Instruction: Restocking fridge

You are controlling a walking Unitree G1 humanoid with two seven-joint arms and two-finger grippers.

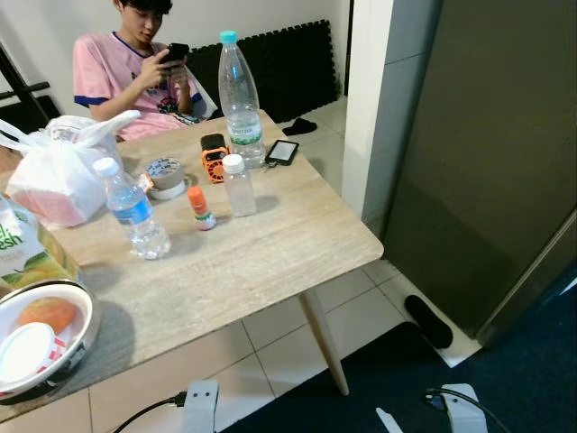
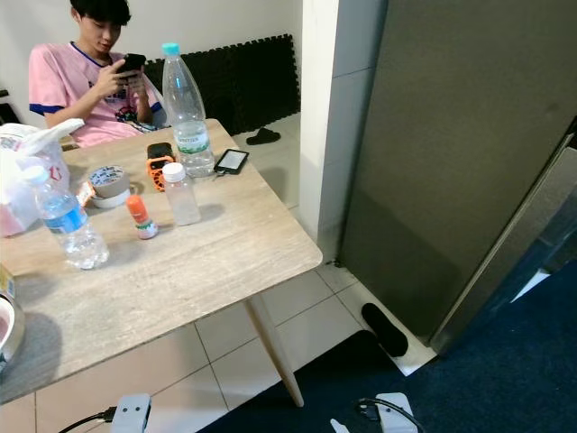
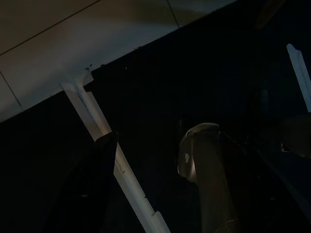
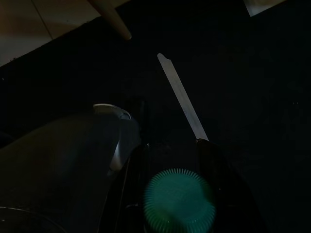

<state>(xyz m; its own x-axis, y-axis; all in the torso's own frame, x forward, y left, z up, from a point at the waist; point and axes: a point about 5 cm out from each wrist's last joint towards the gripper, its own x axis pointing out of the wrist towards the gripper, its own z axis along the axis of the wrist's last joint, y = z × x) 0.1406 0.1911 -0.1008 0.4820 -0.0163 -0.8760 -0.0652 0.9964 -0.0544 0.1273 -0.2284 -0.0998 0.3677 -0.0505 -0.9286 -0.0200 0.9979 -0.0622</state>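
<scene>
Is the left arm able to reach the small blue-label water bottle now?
Probably yes, once raised. The left gripper hangs open and empty low over the dark mat. The small water bottle stands upright on the table with bare tabletop before it. The right gripper holds a teal-capped bottle.

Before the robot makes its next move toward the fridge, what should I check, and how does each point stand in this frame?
1. Tall grey fridge door open for loading: not ok, it is shut.
2. Right end effector carries stock: ok, a teal ridged bottle cap sits between its fingers.
3. Left end effector free to pull the door: cannot tell, its view is too dark.
4. Floor by the fridge free of obstacles: not ok, a black slipper lies at its foot.
5. Remaining stock stable: ok, the tall clear teal-capped bottle and the small blue-labelled water bottle stand upright on the pale wood-grain table.
6. Seated person in a pink shirt out of the way: ok, beyond the table.
</scene>
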